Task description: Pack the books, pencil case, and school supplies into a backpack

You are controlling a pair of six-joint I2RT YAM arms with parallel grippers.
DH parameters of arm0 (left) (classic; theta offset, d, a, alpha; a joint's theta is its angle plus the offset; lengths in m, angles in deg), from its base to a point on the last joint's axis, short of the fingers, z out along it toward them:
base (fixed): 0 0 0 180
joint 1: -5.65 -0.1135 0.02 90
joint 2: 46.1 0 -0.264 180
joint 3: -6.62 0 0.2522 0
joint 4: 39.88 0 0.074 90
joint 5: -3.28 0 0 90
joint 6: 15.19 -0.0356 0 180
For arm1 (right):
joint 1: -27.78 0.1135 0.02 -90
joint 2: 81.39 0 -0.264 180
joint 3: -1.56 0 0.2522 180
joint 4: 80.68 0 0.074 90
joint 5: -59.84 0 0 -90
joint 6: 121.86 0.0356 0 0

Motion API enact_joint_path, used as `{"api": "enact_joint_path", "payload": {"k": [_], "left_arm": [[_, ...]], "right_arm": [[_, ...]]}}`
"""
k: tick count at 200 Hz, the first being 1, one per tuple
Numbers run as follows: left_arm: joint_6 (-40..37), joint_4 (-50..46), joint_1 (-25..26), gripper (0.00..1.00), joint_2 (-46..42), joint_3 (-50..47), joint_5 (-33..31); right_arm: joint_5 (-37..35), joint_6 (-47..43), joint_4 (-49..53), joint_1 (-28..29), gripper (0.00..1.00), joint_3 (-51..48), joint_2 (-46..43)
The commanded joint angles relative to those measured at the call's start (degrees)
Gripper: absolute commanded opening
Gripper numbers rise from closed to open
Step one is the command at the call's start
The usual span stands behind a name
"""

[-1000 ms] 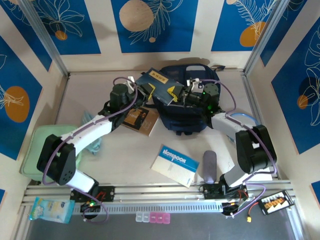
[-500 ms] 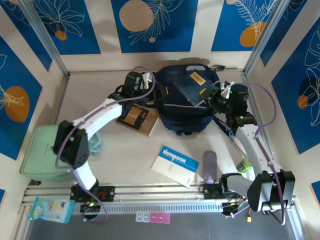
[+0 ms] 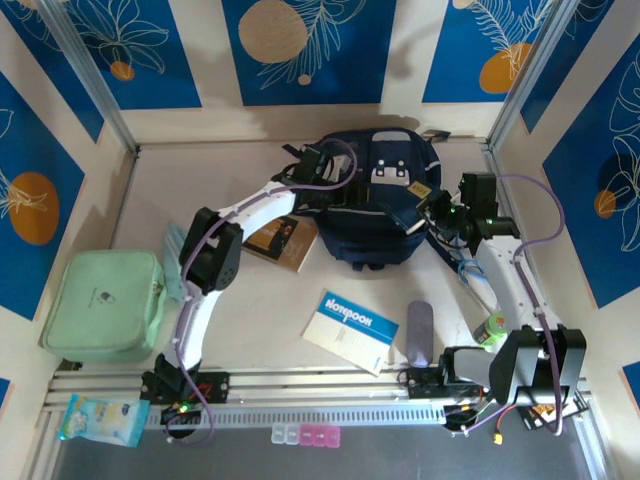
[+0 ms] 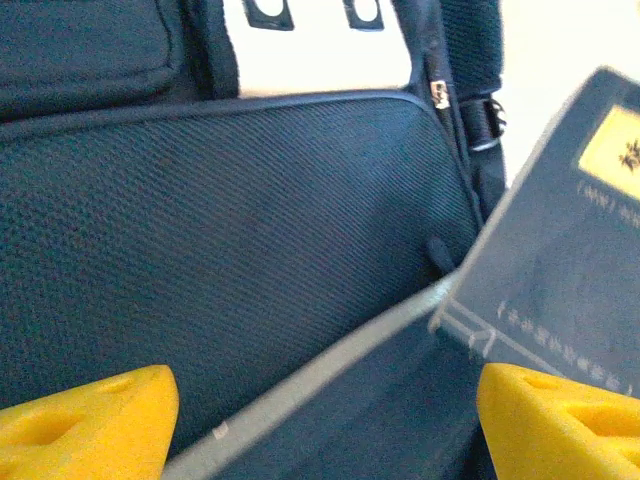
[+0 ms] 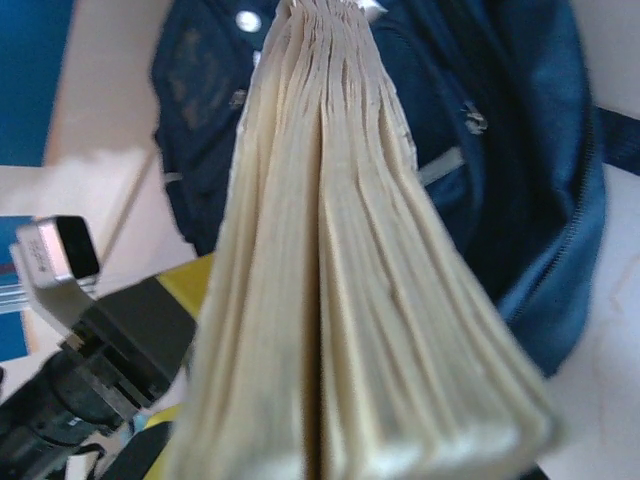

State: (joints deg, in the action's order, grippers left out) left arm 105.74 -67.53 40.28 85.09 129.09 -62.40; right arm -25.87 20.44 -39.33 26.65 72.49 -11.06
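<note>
Left hand [image 3: 322, 176] first: seen from above, it sits at the upper left edge of the backpack [image 3: 365, 235], a little above the middle of the frame. It is released, with nothing between its fingers. My right hand [image 3: 437, 205] reaches in from the right of the frame and is clenched on the navy book [image 3: 405, 208]. That book lies tilted across the right half of the backpack. The brown book [image 3: 280, 238] lies on the counter [image 3: 170, 190] just beside the backpack's left side, under my left arm. The notebook [image 3: 350, 330] lies flat at lower centre, with the grey pencil case [image 3: 419, 335] just to its right. Both are well apart from the backpack. A pale green box [image 3: 105, 305] sits at the left edge.

From my left wrist, the yellow fingertips [image 4: 90, 425] show in the two bottom corners, spread wide and holding nothing. Dark blue backpack fabric lies beyond them. A pale grey stripe [image 4: 330, 362] crosses it on a slant, and a corner of the navy book comes in from the right.

From my right wrist, the cream page edges of the navy book run down the middle of the frame. The backpack lies behind them at upper right. The pages hide the grip itself, apart from a bit of yellow at lower left.
</note>
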Motion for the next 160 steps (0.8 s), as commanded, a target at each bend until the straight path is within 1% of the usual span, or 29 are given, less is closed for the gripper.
{"api": "enact_joint_path", "payload": {"k": [1,32,70,86,100,113,125,136,144,146,160], "left_arm": [[-0.93,-6.95,-0.27,0.77,3.59,3.61,-3.61],[-0.12,-9.97,-0.61,0.76,1.48,-3.23,-8.14],[1.22,-5.75,-0.97,0.76,-8.15,-21.03,-11.72],[1.55,-3.55,-0.97,0.76,-11.64,-26.37,-11.33],[-0.34,-2.74,-0.97,0.76,-13.57,-27.93,-9.85],[-5.39,-3.61,-0.84,0.77,-14.47,-26.37,-7.54],[-11.38,-6.76,-0.39,0.8,-14.63,-22.83,-7.46],[-17.78,-10.55,0.22,0.85,-14.37,-18.76,-8.66],[-22.59,-12.95,0.84,0.98,-14.37,-16.53,-10.12],[-23.8,-13.3,1.11,1.0,-14.43,-16.16,-10.42],[-32.58,-14.49,2.57,1.0,-15.29,-15.36,-11.62]], "right_arm": [[-0.18,-3.6,3.89,-1.04,0.08,3.06,2.0],[0.19,-7.08,6.7,-0.98,0.08,5.13,7.95],[0.28,-10.1,4.83,1.75,0.08,7.02,14.02],[0.73,-11.14,3.61,3.11,0.08,7.5,15.47],[1.97,-11.25,2.13,3.49,0.08,7.85,16.28],[3.07,-11.16,1.53,3.41,0.08,8.67,16.06],[3.11,-11.16,1.2,3.16,0.08,9.25,14.56],[2.88,-10.86,0.79,2.57,0.08,9.21,12.2],[2.62,-10.57,0.62,1.89,0.08,9.03,10.3],[2.58,-10.49,0.64,1.67,0.08,8.97,9.77],[1.98,-9.81,1.62,-0.16,0.08,8.42,6.46]]}}
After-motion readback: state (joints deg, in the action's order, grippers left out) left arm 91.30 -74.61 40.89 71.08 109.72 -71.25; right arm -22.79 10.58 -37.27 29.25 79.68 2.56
